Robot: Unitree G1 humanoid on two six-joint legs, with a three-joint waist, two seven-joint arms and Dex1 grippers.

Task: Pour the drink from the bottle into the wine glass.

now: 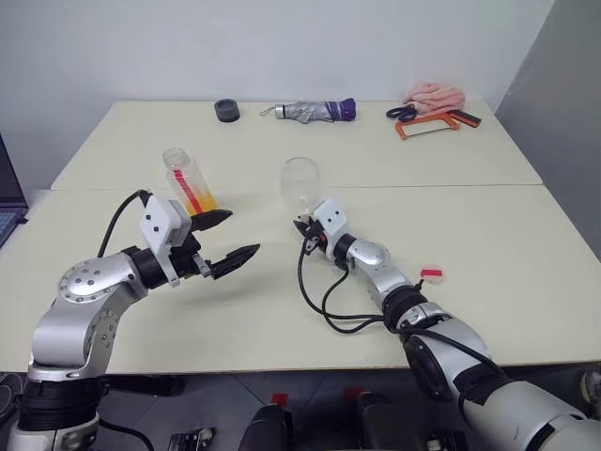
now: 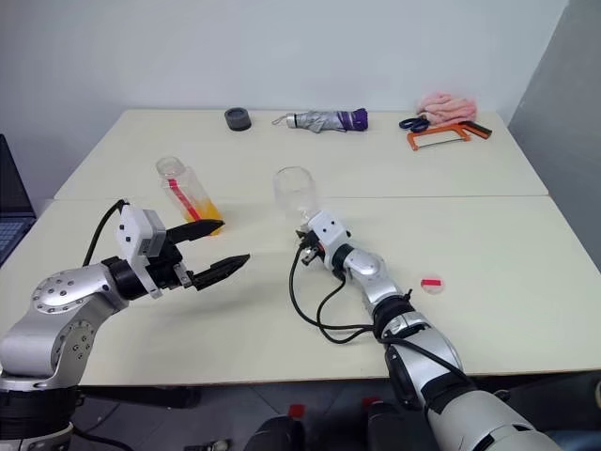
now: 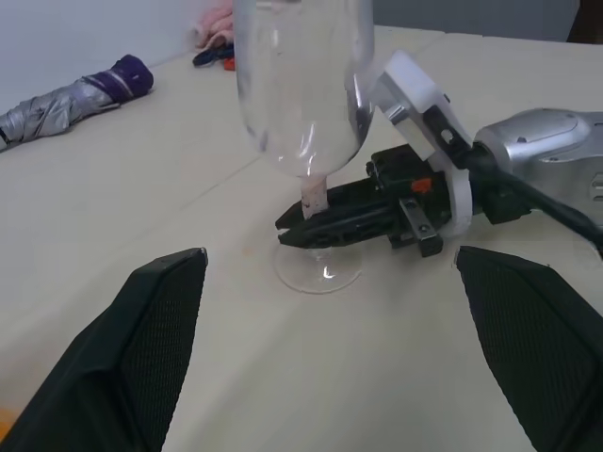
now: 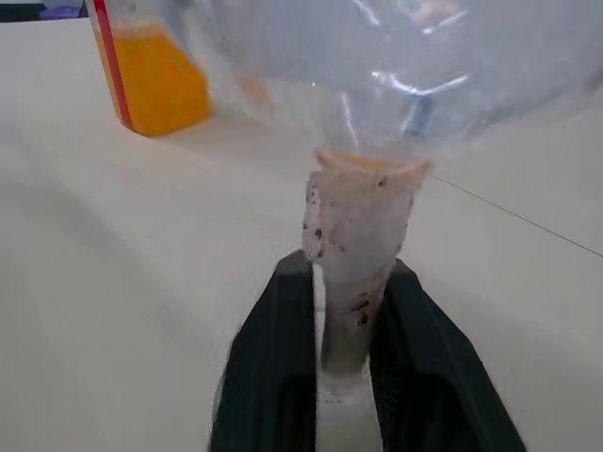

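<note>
Gripper state on the right [image 3: 300,224] is read from the wrist views: its two black fingers [image 4: 273,377] are set on either side of the wine glass [image 1: 300,183] at the taped stem, low down just above the round foot, and appear to be in contact with it, though how firmly the stem is clamped cannot be told. The left gripper [image 1: 235,240] is held wide open and empty, left of centre in the head view, just beside but apart from the bottle [image 1: 188,185], which stands uncapped on the bench [image 1: 488,235] in the upper left with the drink [image 1: 203,202] filling only its lower part. The glass is seen near the middle of the frame, upright and empty. The step in hand is judged to be letting go of the glass before the bottle is taken. It would be done well if the stem were released gently, the foot kept flat on the bench, and the bottle grasped at mid-body, well below its open mouth. Tilting should be slow, with the mouth brought over the bowl first. A small red-and-white cap [image 1: 431,273] lies at the right, clear of the work.
</note>
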